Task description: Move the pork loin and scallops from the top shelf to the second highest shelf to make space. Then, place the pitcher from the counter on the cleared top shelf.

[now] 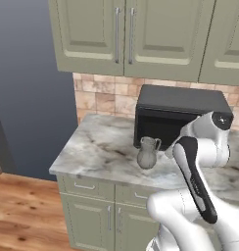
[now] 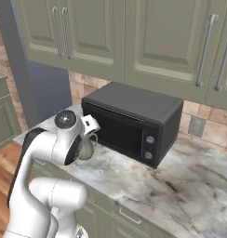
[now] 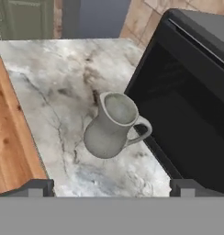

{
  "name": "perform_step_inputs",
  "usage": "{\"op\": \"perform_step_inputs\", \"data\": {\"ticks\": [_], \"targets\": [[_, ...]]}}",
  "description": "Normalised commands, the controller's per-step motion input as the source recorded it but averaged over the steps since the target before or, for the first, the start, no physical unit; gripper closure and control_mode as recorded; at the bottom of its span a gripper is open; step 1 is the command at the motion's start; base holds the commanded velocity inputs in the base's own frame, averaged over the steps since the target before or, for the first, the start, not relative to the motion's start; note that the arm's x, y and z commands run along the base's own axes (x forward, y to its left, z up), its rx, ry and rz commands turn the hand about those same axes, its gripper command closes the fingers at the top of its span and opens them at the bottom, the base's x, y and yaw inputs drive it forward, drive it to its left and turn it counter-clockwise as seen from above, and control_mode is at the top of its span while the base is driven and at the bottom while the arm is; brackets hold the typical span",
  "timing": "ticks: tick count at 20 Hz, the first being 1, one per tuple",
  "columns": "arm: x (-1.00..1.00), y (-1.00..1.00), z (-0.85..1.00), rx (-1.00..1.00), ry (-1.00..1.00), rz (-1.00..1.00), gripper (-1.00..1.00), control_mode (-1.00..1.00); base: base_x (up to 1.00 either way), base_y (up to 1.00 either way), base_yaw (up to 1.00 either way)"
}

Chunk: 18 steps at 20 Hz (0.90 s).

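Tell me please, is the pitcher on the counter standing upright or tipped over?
Upright. The pitcher stands on its base on the counter beside the microwave, its open rim facing up and its handle at the side.

We see the counter (image 1: 102,139) carrying the pitcher (image 1: 148,152), which stands upright just in front of a black microwave (image 1: 178,117) at the back wall.

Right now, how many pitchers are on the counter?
1. The pitcher stands upright on the counter, just in front of the microwave. Anything behind the arm may be hidden.
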Motion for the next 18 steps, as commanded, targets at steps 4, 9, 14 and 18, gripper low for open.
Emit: {"op": "perform_step_inputs", "data": {"ticks": [4, 9, 14, 18], "targets": [[0.32, -0.46, -0.20, -0.02, 0.02, 0.44, -1.00, -1.00, 0.00, 0.00, 0.00], [0.49, -0.02, -0.04, -0.17, 0.11, 0.45, -1.00, -1.00, 0.00, 0.00, 0.00], [0.33, 0.00, 0.00, -0.18, 0.07, 0.45, -1.00, -1.00, 0.00, 0.00, 0.00], [0.18, 0.01, 0.00, -0.13, -0.01, 0.31, -1.00, -1.00, 0.00, 0.00, 0.00]]}}
